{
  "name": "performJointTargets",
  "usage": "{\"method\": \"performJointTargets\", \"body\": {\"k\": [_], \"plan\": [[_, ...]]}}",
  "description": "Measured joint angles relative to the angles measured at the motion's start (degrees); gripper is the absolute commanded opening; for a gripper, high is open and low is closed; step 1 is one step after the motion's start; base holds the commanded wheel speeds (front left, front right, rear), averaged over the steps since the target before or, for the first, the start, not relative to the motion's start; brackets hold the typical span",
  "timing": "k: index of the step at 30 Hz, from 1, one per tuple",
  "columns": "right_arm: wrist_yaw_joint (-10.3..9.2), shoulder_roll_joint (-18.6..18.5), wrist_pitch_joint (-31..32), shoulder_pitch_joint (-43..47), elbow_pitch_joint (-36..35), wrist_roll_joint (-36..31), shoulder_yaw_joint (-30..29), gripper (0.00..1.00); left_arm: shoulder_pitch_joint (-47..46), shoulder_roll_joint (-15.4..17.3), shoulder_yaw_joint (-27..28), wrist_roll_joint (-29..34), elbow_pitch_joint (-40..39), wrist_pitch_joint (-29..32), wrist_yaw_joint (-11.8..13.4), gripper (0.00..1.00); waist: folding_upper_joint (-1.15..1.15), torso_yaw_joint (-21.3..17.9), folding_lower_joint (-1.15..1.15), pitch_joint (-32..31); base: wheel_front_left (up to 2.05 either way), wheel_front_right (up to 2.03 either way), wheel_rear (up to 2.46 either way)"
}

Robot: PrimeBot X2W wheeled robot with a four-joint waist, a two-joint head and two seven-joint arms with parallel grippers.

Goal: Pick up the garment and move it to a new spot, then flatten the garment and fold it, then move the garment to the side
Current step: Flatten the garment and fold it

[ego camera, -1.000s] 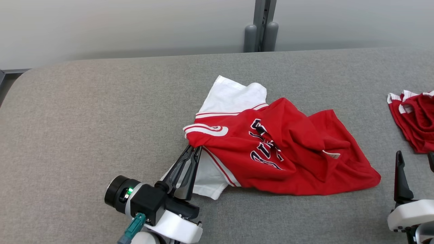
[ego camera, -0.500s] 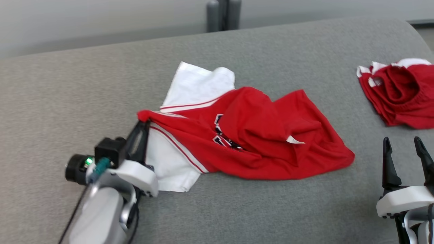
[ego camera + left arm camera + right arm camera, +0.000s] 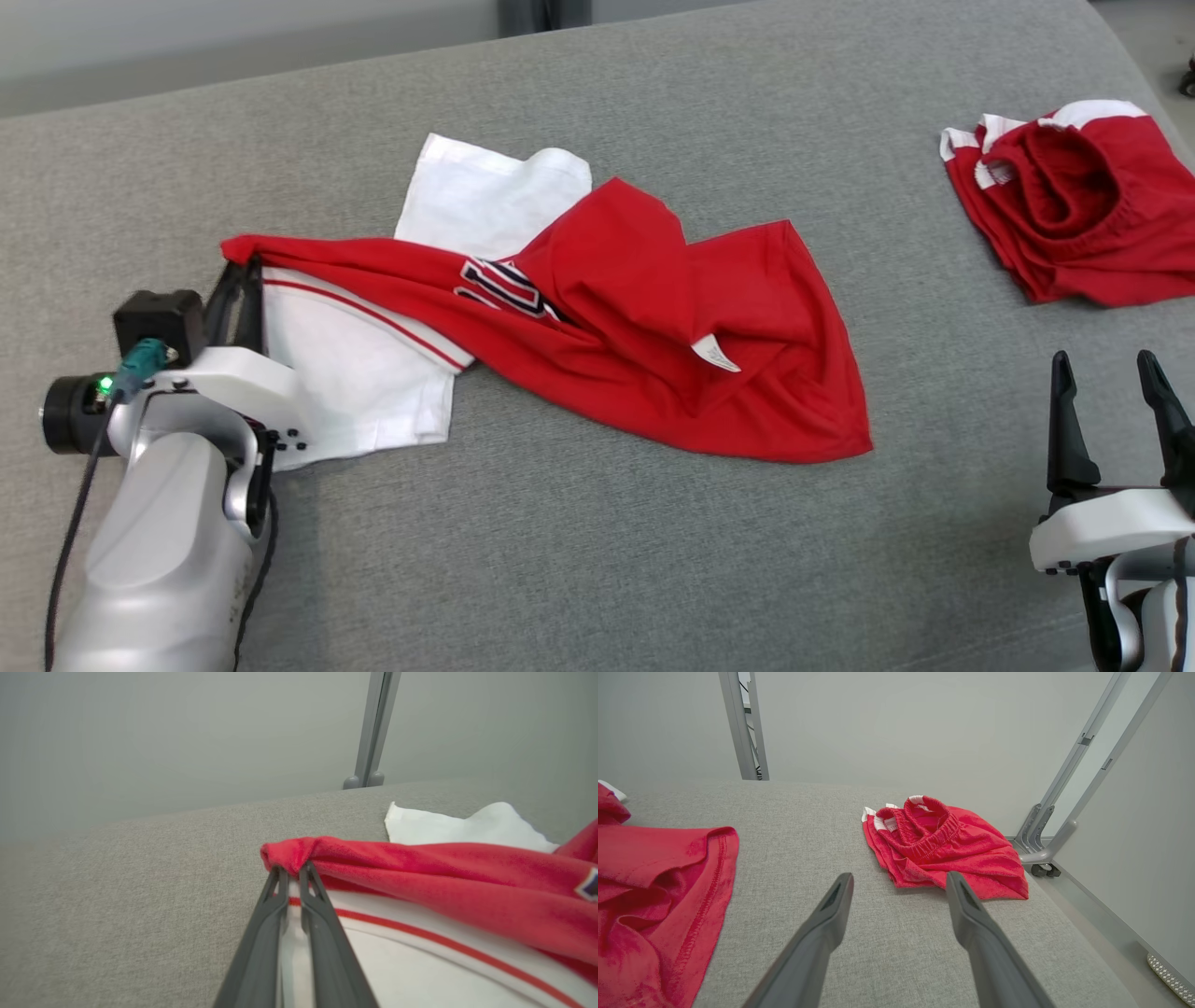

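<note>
The garment (image 3: 635, 317) is a red and white jersey with dark lettering, lying crumpled across the middle of the grey padded table (image 3: 597, 541). My left gripper (image 3: 241, 271) is shut on its red left corner, which is stretched out leftward; the left wrist view shows the garment (image 3: 420, 868) bunched between the fingertips of the gripper (image 3: 292, 870). My right gripper (image 3: 1106, 369) stands open at the lower right, apart from the cloth, with nothing between its fingers (image 3: 831, 905). The garment's red hem (image 3: 668, 882) lies at the left of the right wrist view.
A pair of red shorts (image 3: 1074, 205) with white trim lies bunched at the table's far right, also ahead of my right gripper as the shorts (image 3: 938, 844). Grey frame posts (image 3: 1069, 807) stand beyond the table's right edge. A wall runs behind the table.
My left gripper has pulled the garment's red corner leftward, stretching the cloth out and uncovering more of the white part. The head camera has also shifted, bringing the shorts further into view.
</note>
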Motion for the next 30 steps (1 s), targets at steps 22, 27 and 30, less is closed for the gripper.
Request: {"method": "performJointTargets", "body": {"k": [22,27,30], "plan": [[0.0,0.1,-0.04,-0.37,3.77,0.41,6.57,1.0,13.62,-5.28,4.04,0.53,-14.55,-0.08,-3.19,1.0,0.0,9.11,0.0,-4.53,0.0,0.0,0.0],[0.0,0.1,0.33,0.5,4.86,0.91,9.51,1.0,17.89,-6.69,3.58,0.75,-17.84,-0.08,-3.16,1.0,0.0,10.27,0.0,-5.56,0.0,0.0,0.0],[0.0,0.11,0.99,0.73,5.88,1.45,11.62,1.0,20.22,-7.39,2.83,0.11,-19.68,-0.08,-3.0,1.0,0.0,11.02,0.0,-6.13,0.0,0.0,0.0]]}}
